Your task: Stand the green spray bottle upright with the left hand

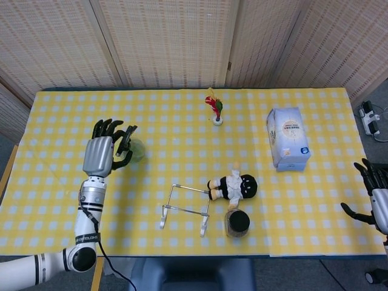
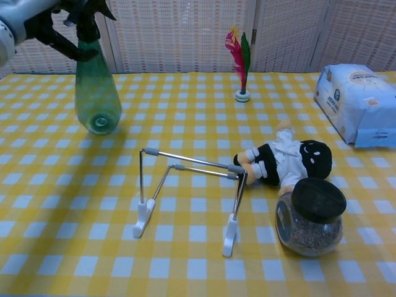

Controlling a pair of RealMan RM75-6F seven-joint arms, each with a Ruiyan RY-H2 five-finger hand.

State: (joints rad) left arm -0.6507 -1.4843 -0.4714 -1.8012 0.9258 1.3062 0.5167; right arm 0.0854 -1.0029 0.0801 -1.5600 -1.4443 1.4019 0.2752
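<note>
Nearest on the yellow checked bench stands a glass jar with a black lid, right of centre, and just left of it a bent wire rack on white feet. Right behind the jar lies a black-and-white doll on its side, touching or almost touching the jar's far edge.

At the near right edge, the right hand hangs off the bench with its fingers spread and nothing in them.

Farther back on the left, the left hand holds the green spray bottle by its black trigger head, fingers wrapped around the top. The bottle is lifted clear of the cloth and hangs nearly upright, nozzle end up, its round base tipped slightly toward the chest camera; whether the base touches the bench cannot be told from the head view.

On the right, well apart from the rest, lies a pale blue pack of wipes. Farthest back, near the middle, a small feathered shuttlecock in red, green and yellow stands upright on its white base.
</note>
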